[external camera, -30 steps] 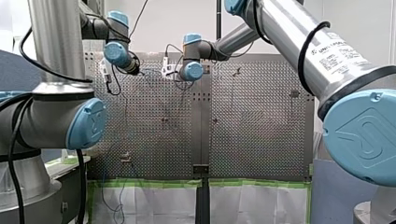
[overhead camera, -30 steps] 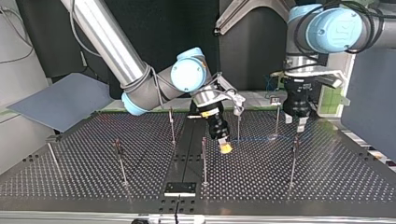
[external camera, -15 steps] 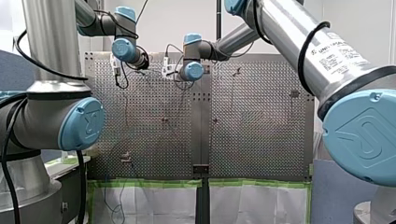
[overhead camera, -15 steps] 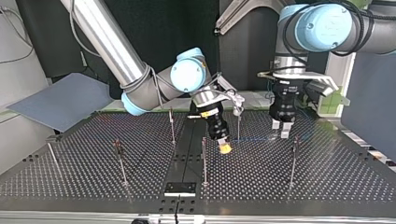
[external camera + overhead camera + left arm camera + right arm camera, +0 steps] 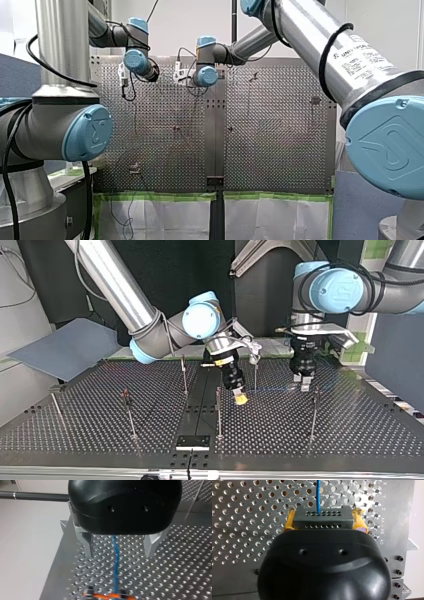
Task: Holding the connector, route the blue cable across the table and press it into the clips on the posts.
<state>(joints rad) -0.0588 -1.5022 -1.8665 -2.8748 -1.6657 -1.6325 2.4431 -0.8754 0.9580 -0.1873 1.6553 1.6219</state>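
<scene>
Several thin posts stand on the perforated metal surface, green tape along its near edge. My right gripper's yellow fingers clamp the black connector; the blue cable runs between my left gripper's wide-spread fingers.

Robotics lab, silver perforated metal worktop, thin upright metal posts standing across the worktop, two silver tubular robot arms with pale-blue joint caps reaching over the worktop, green tape strips along the worktop's edge
</scene>
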